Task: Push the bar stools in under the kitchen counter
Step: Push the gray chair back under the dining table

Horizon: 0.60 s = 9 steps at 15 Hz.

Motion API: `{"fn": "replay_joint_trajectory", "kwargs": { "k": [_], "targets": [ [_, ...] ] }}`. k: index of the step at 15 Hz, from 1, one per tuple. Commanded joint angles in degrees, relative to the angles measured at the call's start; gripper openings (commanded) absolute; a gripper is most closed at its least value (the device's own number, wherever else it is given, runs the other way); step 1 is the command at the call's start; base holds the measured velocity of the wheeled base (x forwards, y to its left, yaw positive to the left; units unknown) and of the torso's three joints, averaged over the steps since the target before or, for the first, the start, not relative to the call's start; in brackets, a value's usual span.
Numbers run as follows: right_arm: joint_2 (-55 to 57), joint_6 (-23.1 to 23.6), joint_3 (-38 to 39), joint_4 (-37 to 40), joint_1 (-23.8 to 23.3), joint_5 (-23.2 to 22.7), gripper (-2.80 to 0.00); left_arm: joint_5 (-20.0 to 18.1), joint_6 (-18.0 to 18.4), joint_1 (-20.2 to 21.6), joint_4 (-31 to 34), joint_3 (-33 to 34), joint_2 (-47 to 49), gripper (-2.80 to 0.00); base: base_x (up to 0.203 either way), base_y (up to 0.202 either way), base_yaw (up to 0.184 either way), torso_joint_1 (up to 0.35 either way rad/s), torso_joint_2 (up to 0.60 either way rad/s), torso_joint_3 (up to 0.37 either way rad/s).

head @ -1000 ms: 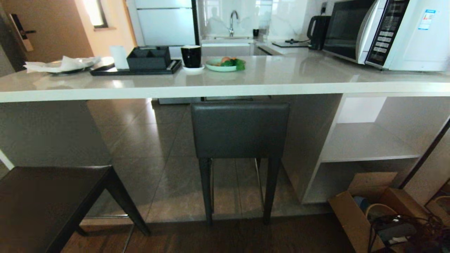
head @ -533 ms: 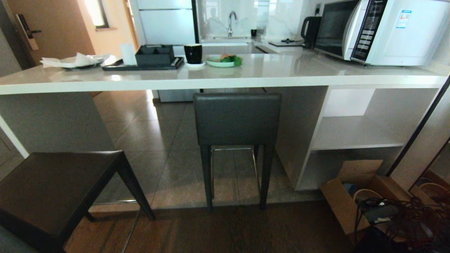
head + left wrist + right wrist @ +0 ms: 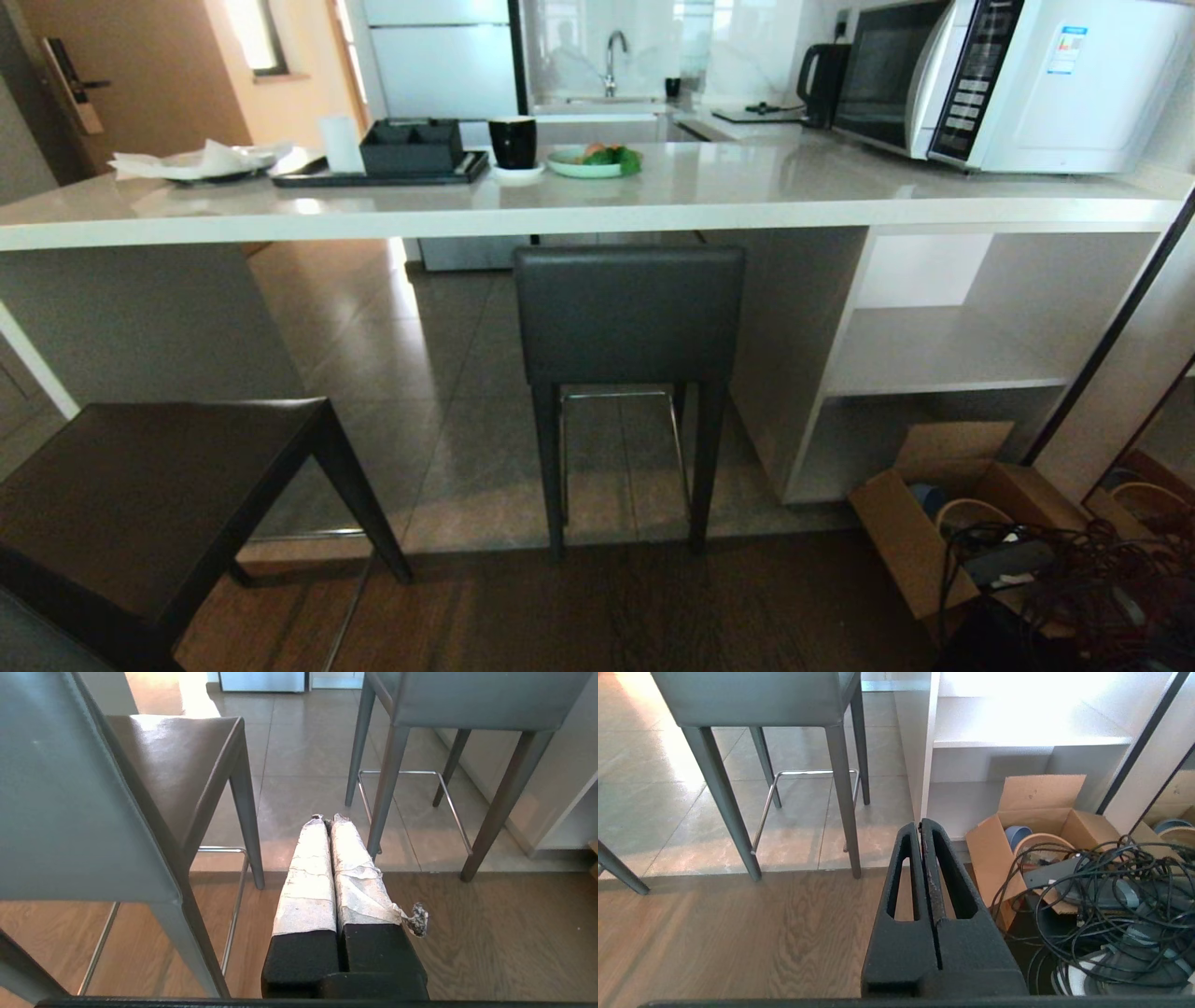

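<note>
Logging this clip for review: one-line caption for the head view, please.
One stool tucked under the counter, the other stool out at lower left; no arm in view.

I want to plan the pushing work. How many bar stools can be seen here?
2. One bar stool stands at the kitchen counter near the middle, its backrest just under the edge. The other stool stands on the robot's left, away from the counter. More could be outside the view.

A white microwave (image 3: 1018, 84) stands at the right, a black kettle (image 3: 822, 84) beside it. A black cup (image 3: 513, 143) is next to a green plate (image 3: 583, 168). On the floor, a cardboard box (image 3: 920, 532) and tangled cables (image 3: 1055, 579).
</note>
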<state>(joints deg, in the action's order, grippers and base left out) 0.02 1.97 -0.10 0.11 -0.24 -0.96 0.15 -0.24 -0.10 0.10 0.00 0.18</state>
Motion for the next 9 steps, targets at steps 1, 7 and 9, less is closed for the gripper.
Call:
{"fn": "replay_joint_trajectory", "kwargs": {
  "k": [1, 7, 9],
  "targets": [
    [-0.02, 0.05, 0.01, -0.02, -0.02, -0.05, -2.80, 0.02, -0.02, 0.01, -0.01, 0.00, 0.08, -2.80, 0.000, 0.000, 0.000, 0.000, 0.00, 0.000],
    [-0.02, -0.04, 0.01, -0.02, 0.07, 0.00, -2.80, 0.02, -0.02, 0.01, -0.01, 0.00, 0.08, -2.80, 0.002, 0.167, 0.001, 0.003, 0.00, 0.001],
    [-0.02, -0.13, 0.01, -0.02, 0.03, 0.00, -2.80, 0.02, -0.02, 0.01, -0.01, 0.00, 0.08, -2.80, 0.000, 0.196, 0.000, 0.002, 0.00, 0.000]
  ]
}}
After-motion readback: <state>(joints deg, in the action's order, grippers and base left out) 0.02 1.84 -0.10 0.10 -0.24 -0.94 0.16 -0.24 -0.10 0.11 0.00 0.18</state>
